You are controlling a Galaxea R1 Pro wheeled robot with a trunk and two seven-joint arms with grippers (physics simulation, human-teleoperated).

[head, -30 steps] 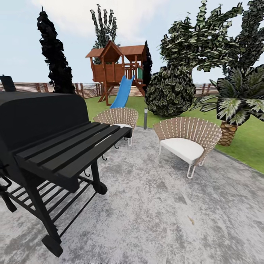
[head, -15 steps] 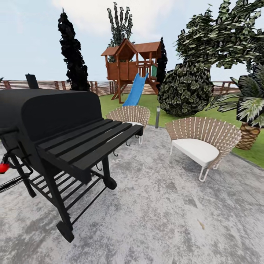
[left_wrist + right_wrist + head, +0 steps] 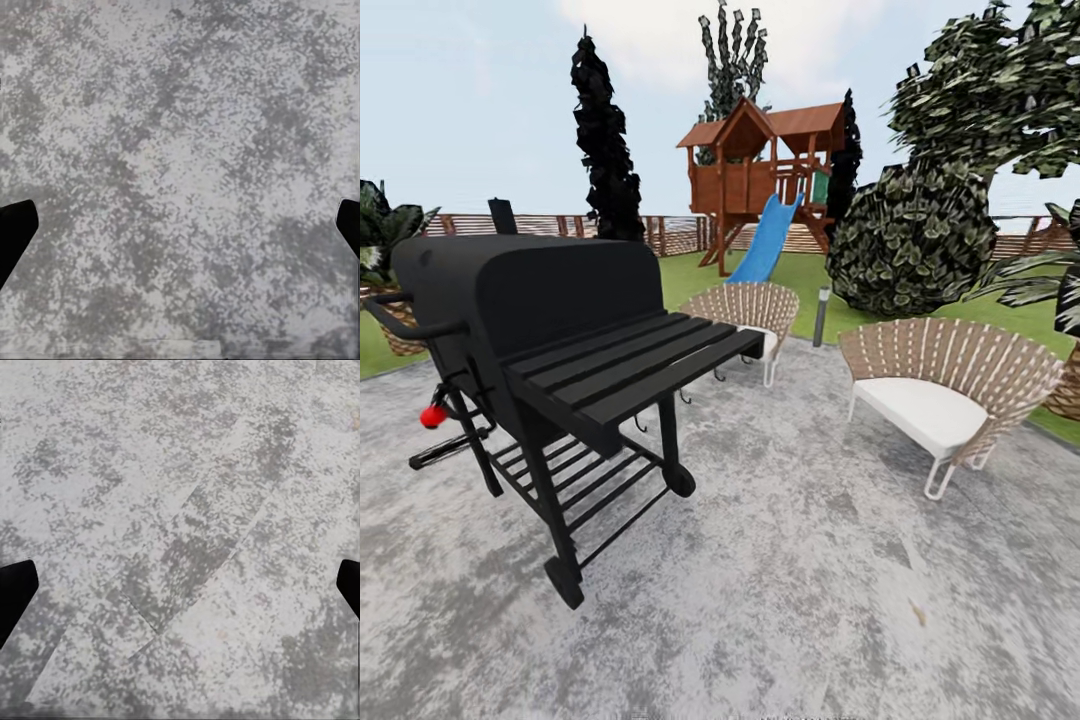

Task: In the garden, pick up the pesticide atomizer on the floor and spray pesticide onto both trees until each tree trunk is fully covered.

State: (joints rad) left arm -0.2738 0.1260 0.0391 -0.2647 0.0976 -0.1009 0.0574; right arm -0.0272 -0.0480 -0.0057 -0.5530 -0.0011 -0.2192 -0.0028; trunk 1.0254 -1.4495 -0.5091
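The pesticide atomizer is out of view. The garden's green lawn lies beyond the grey mottled patio I stand on. A big dark leafy tree crown spreads at the upper right, its trunk hidden behind a round bush. My left gripper is open over bare paving, with its dark fingertips far apart and nothing between them. My right gripper is likewise open above the paving, empty.
A black wheeled grill stands close at the left. Two wicker chairs sit ahead and to the right. Farther off are a wooden playhouse with a blue slide, a black conifer, a slat fence and a short lamp post.
The head view has turned left, so everything has slid right in the picture. The grill's left end, with a red knob, and a potted plant have come into sight.
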